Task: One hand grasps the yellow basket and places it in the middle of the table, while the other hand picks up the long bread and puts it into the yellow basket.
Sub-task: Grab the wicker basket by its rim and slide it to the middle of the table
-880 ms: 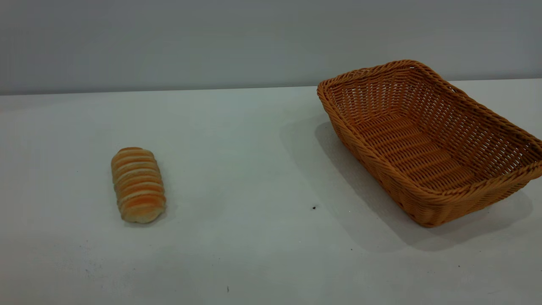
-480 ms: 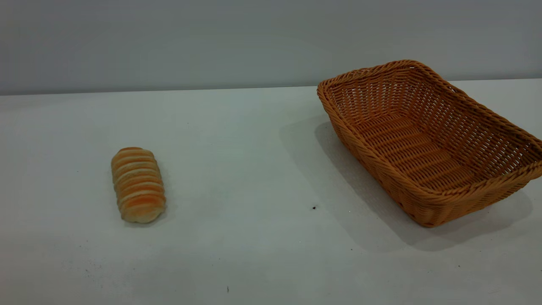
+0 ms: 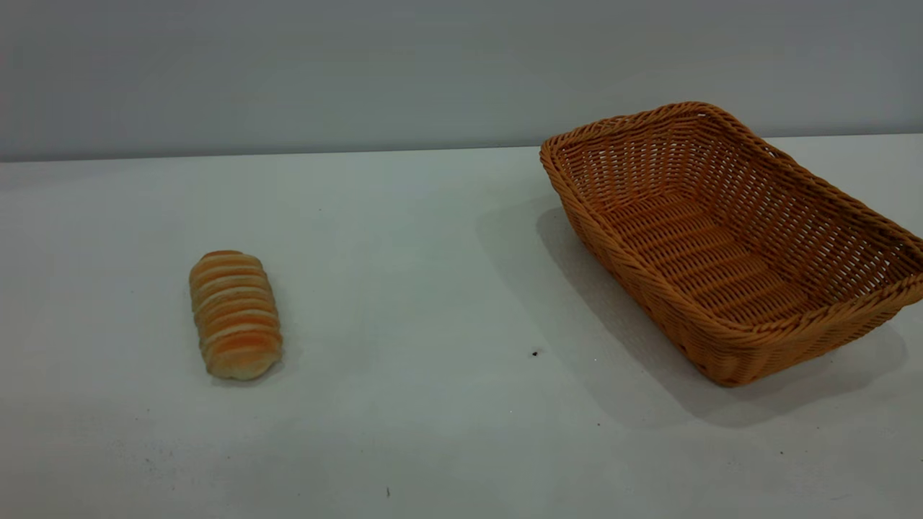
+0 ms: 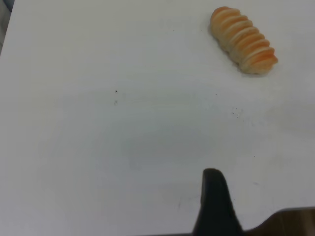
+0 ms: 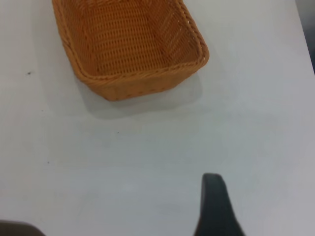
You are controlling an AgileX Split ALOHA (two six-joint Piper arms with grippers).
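Wicker basket and bread roll lie ungrasped, well apart on the worktop; an approach is needed first, whatever the spread of the grippers.

Neither arm shows in the exterior view. In the left wrist view, one black finger of the left gripper pokes up over the bare table, holding nothing. In the right wrist view, one black finger of the right gripper does the same. With a single finger showing on each, their spread cannot be judged
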